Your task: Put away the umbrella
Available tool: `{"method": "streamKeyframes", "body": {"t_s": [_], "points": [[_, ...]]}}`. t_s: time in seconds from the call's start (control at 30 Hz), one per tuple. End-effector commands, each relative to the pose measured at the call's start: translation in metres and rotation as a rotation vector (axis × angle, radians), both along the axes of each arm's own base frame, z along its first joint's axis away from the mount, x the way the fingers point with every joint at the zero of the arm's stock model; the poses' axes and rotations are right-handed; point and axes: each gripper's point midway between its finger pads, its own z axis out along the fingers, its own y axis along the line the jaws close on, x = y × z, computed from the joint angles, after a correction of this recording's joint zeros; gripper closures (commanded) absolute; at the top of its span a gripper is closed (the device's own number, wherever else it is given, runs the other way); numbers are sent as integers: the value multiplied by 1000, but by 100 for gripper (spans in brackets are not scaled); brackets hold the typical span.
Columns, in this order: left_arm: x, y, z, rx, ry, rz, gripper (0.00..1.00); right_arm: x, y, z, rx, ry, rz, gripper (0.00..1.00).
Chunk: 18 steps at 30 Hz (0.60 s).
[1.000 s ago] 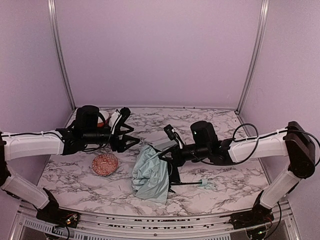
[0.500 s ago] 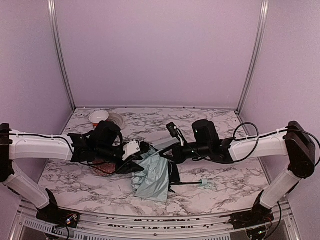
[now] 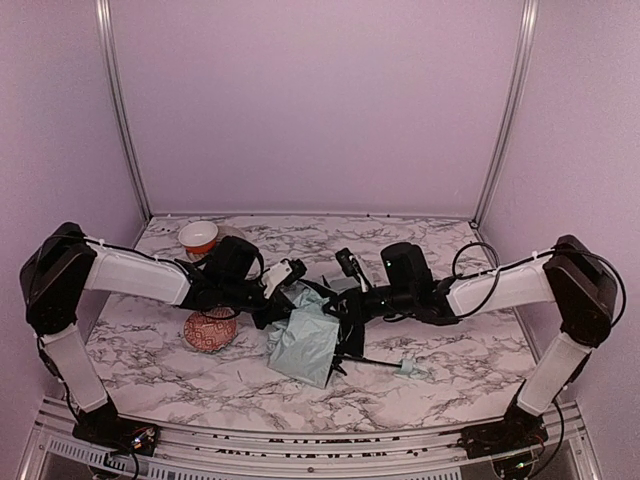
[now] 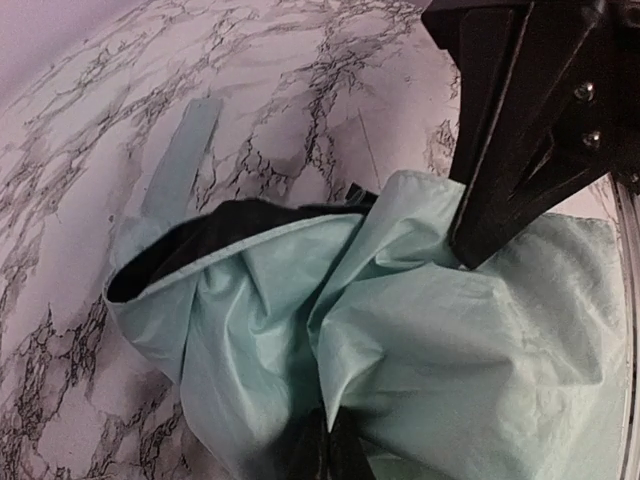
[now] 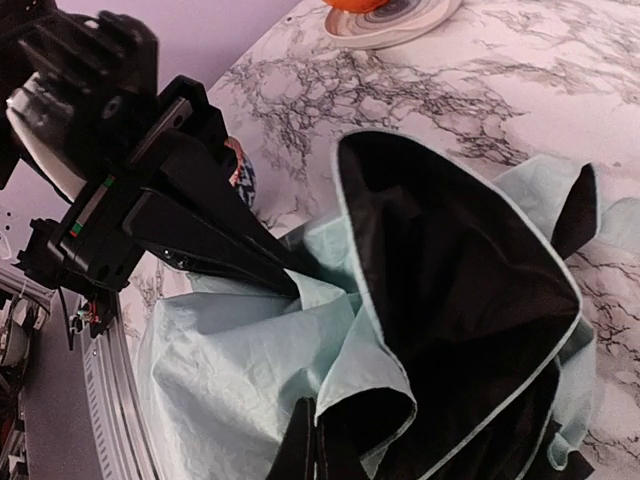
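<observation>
The umbrella (image 3: 305, 342) lies crumpled mid-table, pale mint fabric outside with black lining (image 5: 460, 290) showing in an open fold. Its thin shaft (image 3: 372, 364) and small mint handle (image 3: 410, 369) lie to the right on the marble. My left gripper (image 3: 284, 298) is at the fabric's upper left edge, and in its wrist view the left gripper (image 4: 333, 440) is shut on a mint fold. My right gripper (image 3: 338, 303) is at the fabric's top right, and in its own view the right gripper (image 5: 318, 425) is shut on the fabric's edge. The two sets of fingertips nearly meet.
A red patterned bowl (image 3: 210, 328) sits just left of the umbrella, under my left forearm. A white and orange bowl on a plate (image 3: 200, 238) stands at the back left. A mint closing strap (image 4: 180, 165) trails from the fabric onto the marble table (image 3: 470, 350).
My left arm came down to the umbrella and its jaws closed on the fabric. The right gripper kept its hold and shifted slightly.
</observation>
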Motion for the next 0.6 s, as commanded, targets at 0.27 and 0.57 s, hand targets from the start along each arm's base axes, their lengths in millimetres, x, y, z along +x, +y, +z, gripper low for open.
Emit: {"method": "streamKeyframes", "body": {"t_s": [0.27,0.57], "points": [[-4,-4,-65,47,207,50,100,68,-9,-42,9,71,-103,100],[1,-5,-53,29,186,56,83,63,-9,-103,-103,245,-85,100]]}}
